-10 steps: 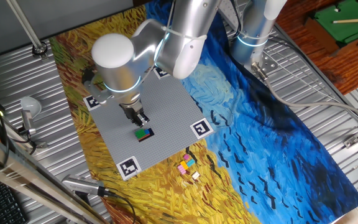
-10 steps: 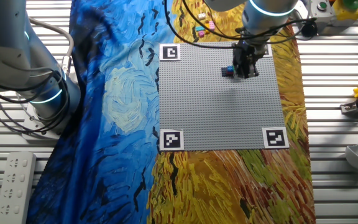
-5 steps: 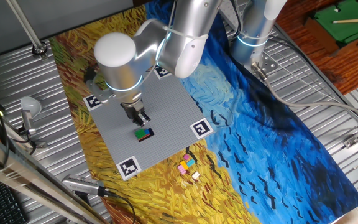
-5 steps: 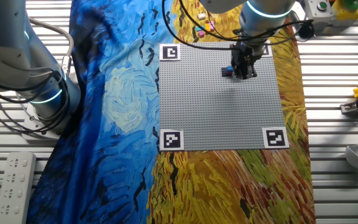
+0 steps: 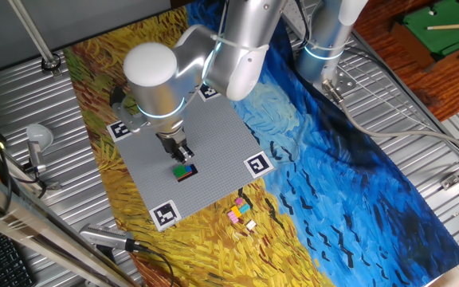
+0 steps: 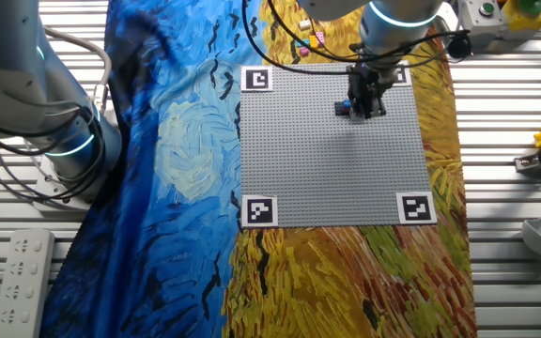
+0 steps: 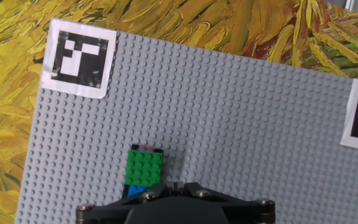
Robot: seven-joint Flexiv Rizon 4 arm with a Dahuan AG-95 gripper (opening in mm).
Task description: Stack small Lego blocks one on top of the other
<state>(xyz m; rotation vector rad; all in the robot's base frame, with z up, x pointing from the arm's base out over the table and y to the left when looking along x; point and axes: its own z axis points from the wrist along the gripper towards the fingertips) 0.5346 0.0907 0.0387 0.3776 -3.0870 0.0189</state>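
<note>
Silver, rounded arm segments with glowing teal joint rings, black cables and a black gripper (image 5: pixel 178 150).

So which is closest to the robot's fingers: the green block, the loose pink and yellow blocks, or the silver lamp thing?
1. Green block, on the grey plate just below the gripper.
2. Loose pink and yellow blocks, off the plate on the cloth.
3. Silver lamp thing, far over at the table's edge.

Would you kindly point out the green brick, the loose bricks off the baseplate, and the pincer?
green brick (image 7: pixel 145 167), hand view, its studded top.
loose bricks (image 5: pixel 241 212), one fixed view, middle of the cluster on the cloth.
pincer (image 5: pixel 183 154), one fixed view, its fingertips.
</note>
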